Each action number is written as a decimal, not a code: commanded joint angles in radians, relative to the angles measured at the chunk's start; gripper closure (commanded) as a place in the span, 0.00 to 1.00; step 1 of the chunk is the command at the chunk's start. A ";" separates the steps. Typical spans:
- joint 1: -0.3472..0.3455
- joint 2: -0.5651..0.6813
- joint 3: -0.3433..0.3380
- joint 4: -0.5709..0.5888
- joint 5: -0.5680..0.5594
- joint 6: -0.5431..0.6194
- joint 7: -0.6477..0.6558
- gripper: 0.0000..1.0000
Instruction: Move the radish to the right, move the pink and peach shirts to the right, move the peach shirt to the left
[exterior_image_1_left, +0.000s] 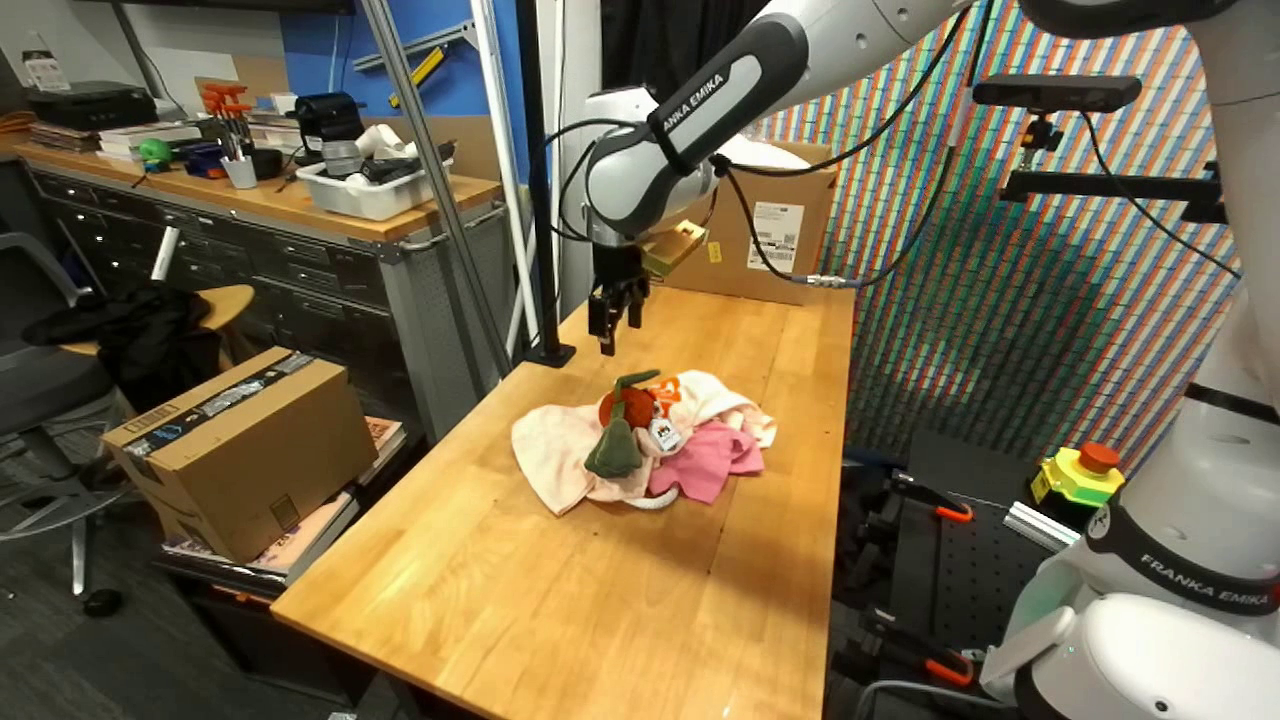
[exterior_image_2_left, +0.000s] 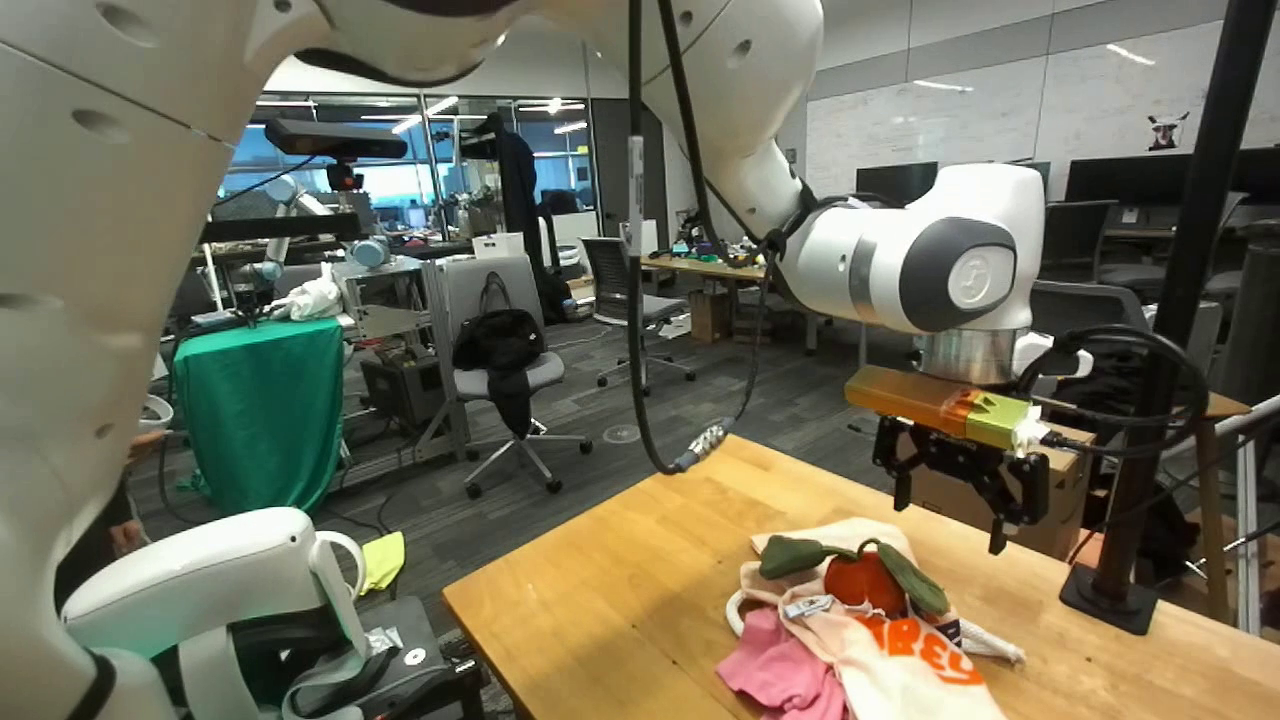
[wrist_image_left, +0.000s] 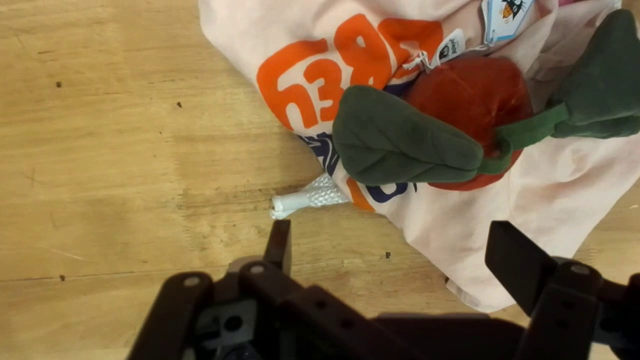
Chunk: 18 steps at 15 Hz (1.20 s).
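The radish is a red plush ball with dark green leaves. It lies on top of the peach shirt, a pale cloth with orange and dark blue lettering. The pink shirt lies crumpled beside and partly under the peach cloth; only a sliver shows at the wrist view's top edge. My gripper is open and empty. It hangs above the table, beyond the pile in an exterior view, with its fingers apart from the cloth and radish.
A white rope end sticks out from under the peach cloth. The wooden table carries a large cardboard box at its far end. A black post stands at the table's edge near the gripper.
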 joint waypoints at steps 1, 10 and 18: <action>-0.006 0.050 0.014 0.045 0.022 0.008 0.035 0.00; 0.005 0.103 0.025 0.045 0.044 0.026 0.078 0.00; 0.007 0.177 0.028 0.057 0.042 0.053 0.080 0.00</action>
